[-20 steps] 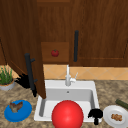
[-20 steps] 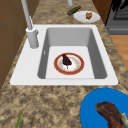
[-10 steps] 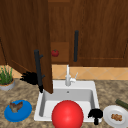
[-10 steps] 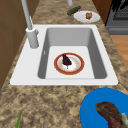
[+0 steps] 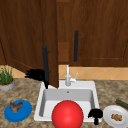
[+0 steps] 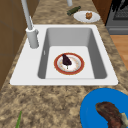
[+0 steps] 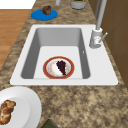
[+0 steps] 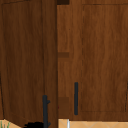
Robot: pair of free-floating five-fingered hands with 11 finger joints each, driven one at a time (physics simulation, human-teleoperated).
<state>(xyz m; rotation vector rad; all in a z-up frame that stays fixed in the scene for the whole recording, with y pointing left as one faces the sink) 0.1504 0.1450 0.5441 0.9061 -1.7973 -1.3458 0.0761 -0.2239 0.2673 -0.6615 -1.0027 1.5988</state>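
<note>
1. At the left middle of the front view, our left robot hand (image 5: 36,74) sits at the lower end of the handle (image 5: 45,66) of the swung-open cabinet door (image 5: 27,37); we cannot tell whether its fingers clamp the bar.
2. In the upper view the same handle (image 8: 45,111) stands upright near the bottom edge, with the robot hand a dark shape just beside it.
3. We judge the handle a stiff, slim bar, likely smooth; the door should swing lightly on its hinges, and the bar's lower half is the natural place to take hold.
4. Our right robot hand (image 5: 95,114) hangs at the lower right, fingers curled on nothing, between the red ball (image 5: 67,114) and the white plate (image 5: 115,115) on the worktop (image 5: 27,91).
5. The sink (image 6: 32,72) holds a red-rimmed plate (image 6: 69,63).
</note>
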